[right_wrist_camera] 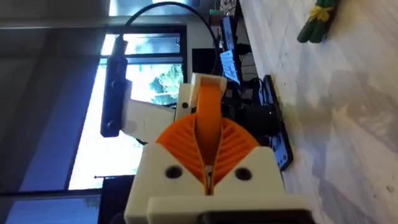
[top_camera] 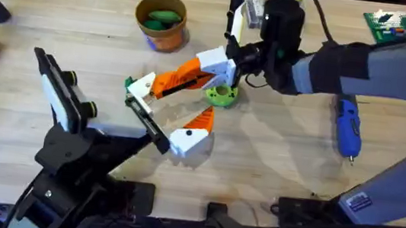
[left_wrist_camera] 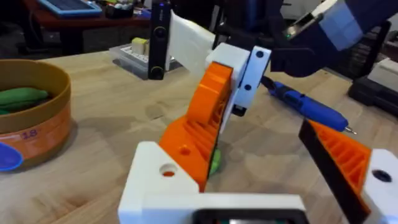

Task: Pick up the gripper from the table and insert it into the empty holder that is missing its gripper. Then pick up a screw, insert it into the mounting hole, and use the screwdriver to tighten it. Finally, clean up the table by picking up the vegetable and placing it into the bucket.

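- Left gripper (top_camera: 187, 116) spread wide over the table, holding nothing.
- Right gripper (top_camera: 162, 84) closed on the orange finger piece at the left gripper.
- Blue screwdriver (top_camera: 348, 127) lay at right.
- Green vegetable (top_camera: 163, 17) sat inside orange bucket (top_camera: 167, 39).

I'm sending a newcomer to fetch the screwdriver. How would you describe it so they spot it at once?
Look at the wooden table on the right arm's side, beside that arm's grey sleeve. The screwdriver lies flat there, apart from the orange-and-white parts mid-table. It is the slim blue pen-shaped tool with a short metal tip, unlike the round orange bucket.
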You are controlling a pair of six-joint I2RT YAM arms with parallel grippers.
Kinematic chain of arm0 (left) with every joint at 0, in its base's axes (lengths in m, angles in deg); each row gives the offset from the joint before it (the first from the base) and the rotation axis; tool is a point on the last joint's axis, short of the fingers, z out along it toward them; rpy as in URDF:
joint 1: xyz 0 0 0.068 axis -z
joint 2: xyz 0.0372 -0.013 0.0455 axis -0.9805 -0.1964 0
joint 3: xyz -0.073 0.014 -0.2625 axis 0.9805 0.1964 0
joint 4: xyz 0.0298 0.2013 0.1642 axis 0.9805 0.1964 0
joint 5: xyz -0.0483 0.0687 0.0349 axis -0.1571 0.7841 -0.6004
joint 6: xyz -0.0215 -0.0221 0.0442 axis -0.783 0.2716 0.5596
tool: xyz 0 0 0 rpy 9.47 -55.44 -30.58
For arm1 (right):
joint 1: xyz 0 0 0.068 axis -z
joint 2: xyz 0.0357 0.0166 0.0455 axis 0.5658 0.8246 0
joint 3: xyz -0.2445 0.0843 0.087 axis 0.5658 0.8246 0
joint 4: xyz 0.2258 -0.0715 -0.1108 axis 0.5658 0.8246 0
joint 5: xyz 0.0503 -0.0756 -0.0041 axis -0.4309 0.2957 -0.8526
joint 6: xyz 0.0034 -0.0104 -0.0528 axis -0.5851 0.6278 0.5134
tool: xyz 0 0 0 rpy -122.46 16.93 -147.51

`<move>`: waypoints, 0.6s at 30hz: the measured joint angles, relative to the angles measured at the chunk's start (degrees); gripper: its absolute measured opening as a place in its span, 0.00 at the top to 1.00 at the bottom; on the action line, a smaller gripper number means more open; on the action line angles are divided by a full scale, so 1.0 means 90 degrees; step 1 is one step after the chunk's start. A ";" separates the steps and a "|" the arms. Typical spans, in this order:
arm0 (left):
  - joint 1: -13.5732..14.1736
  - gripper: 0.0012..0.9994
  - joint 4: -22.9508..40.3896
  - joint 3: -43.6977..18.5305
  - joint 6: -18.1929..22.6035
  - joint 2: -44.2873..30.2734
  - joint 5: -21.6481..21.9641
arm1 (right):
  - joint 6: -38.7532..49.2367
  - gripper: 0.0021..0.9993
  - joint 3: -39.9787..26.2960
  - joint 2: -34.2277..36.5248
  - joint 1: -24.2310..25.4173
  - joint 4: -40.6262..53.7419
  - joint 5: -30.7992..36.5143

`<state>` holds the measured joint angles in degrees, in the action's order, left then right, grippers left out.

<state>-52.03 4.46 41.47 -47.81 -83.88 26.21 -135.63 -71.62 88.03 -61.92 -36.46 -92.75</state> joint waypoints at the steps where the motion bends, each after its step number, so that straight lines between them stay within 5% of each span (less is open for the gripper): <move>1: -0.0001 0.01 -0.0001 0.0000 0.0005 0.0000 -0.0042 | 0.0006 0.98 0.0000 0.0000 0.0012 0.0002 -0.0032; 18: -0.0001 0.01 -0.0021 0.0000 0.0043 0.0000 -0.0595 | -0.0102 0.98 0.0019 0.0000 0.0178 0.0174 -0.0377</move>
<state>-52.04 4.27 41.47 -47.42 -83.88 20.86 -136.55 -71.44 88.03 -60.31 -34.90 -96.14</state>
